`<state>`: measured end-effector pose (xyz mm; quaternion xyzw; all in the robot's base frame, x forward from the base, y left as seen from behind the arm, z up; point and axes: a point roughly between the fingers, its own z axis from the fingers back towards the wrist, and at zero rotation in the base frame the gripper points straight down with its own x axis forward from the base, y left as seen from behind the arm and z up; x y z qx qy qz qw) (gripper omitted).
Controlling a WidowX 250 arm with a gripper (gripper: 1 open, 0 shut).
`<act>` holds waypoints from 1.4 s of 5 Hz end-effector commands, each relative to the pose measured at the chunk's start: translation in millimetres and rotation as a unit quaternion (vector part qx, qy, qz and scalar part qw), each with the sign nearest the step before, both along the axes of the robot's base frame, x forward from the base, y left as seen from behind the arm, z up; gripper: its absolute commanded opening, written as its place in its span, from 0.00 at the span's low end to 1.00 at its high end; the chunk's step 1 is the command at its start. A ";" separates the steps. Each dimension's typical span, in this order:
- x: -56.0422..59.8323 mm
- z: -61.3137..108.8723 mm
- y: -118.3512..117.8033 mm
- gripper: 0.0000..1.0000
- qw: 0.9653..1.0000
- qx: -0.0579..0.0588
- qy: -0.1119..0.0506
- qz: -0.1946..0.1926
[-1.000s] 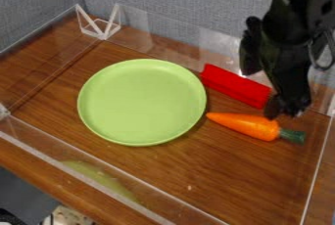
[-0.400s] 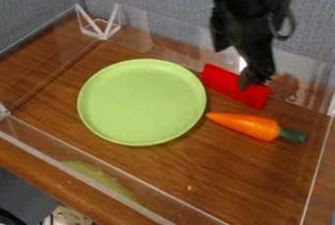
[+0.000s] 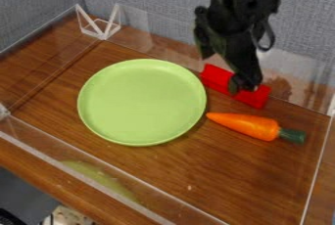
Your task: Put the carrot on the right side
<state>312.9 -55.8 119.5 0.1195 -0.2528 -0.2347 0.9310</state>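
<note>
The carrot lies on the wooden table to the right of the green plate, its orange body tapering toward the plate and its dark green stem end pointing right. My black gripper hangs above the red block, behind the carrot and apart from it. Its fingers are spread open with nothing between them.
The red rectangular block lies between the plate and the back right corner. A clear wire stand sits at the back left. Clear low walls ring the wooden table.
The gripper has moved left and slightly back, from over the carrot's stem end to above the red block. The carrot, plate and block have not moved.
</note>
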 end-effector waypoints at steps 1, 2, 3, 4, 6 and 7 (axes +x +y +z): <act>-1.7 -11.9 -13.3 1.00 1.000 -0.022 -0.018 0.008; 4.4 -39.4 -14.6 1.00 0.999 -0.037 -0.015 -0.004; 9.8 -61.8 -14.5 1.00 0.999 -0.048 -0.013 -0.014; 10.7 -76.6 -10.3 1.00 0.998 -0.055 -0.015 -0.015; 0.3 -71.0 -16.0 0.00 0.998 -0.053 -0.003 -0.027; -6.1 -56.1 -20.4 0.00 0.999 -0.035 0.014 -0.039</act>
